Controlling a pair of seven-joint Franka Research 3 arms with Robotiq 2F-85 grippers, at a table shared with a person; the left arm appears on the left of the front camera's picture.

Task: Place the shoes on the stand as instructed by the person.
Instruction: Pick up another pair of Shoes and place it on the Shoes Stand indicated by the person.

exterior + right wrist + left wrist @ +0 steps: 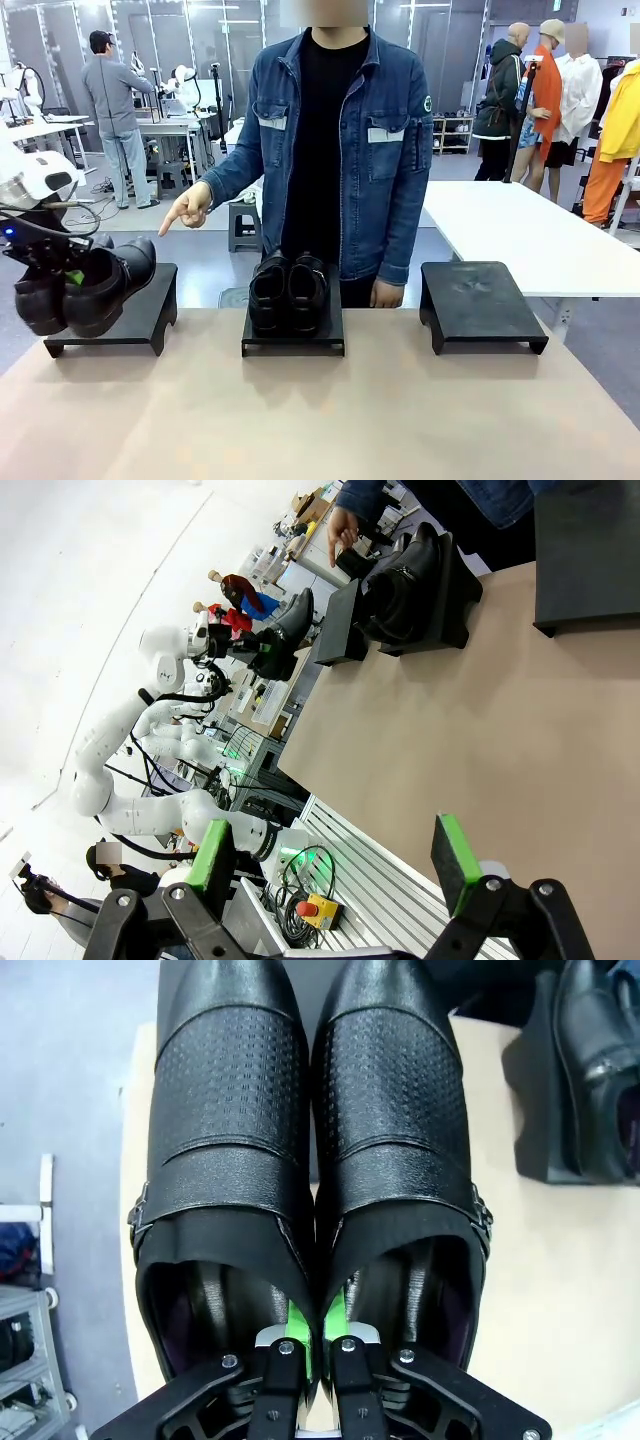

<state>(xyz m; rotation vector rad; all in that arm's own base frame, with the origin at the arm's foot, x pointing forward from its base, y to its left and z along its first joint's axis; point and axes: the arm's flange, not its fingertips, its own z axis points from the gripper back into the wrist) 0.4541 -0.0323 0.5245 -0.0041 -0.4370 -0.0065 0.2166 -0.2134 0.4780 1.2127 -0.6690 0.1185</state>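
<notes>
Glossy black leather catches the light on the pair of shoes [85,285] held by the left gripper [62,272] at the table's left edge, just above the left stand [150,310]. Seen from the front, the pair hangs tilted, its toes over the stand's top and its heels past the stand's near left corner. In the left wrist view the two green-padded fingers [292,1322] are clenched on the inner walls of the shoes [310,1160], pinching them together where they touch, one finger inside each opening.

Another pair of shoes [288,290] sits side by side on the middle stand [294,342] near the table's far edge. The right stand [482,300], toward the far right corner, has a bare top.

Behind the table's far edge stands the person [335,150] in a denim jacket, with one hand [187,207] pointing a finger down toward the left stand, the other hand [386,294] hanging by the middle stand.

Over the tan table [480,740], the right gripper [335,865] hovers with its jaws spread wide, nothing between the pads, well apart from the stands.
</notes>
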